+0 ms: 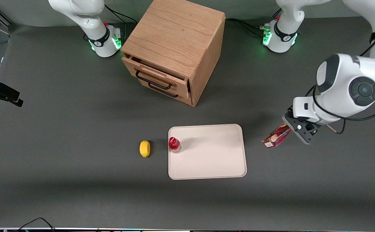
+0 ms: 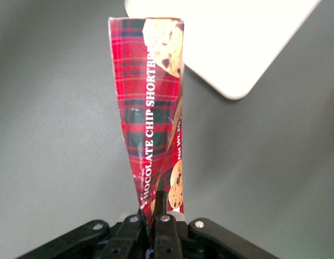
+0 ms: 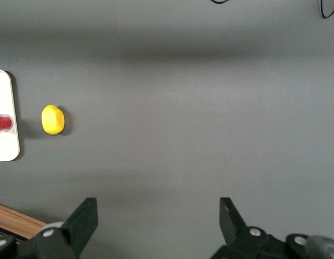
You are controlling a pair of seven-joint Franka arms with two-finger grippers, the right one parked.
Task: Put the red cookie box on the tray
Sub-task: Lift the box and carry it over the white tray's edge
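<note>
So the count here: one red cookie box [image 1: 276,136], one tray [image 1: 213,161], one little red-capped bottle [image 1: 174,144]. Also one lemon [image 1: 145,149], one wooden drawer cabinet [image 1: 177,45] with two drawers, and one gripper [image 1: 298,129] at the box.

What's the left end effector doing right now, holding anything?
Left end effector: shut on one end of the cookie box, beside the tray toward the working arm's end of the table.

the gripper [image 2: 156,216] covers one end of the red cookie box [image 2: 153,108], so how the fingers sit there cannot be told. in the front view the wrist hides that same end of the box. the tray [image 2: 231,43] is cut off by the wrist picture's edge, only two rounded corners showing, one of them just partly.
</note>
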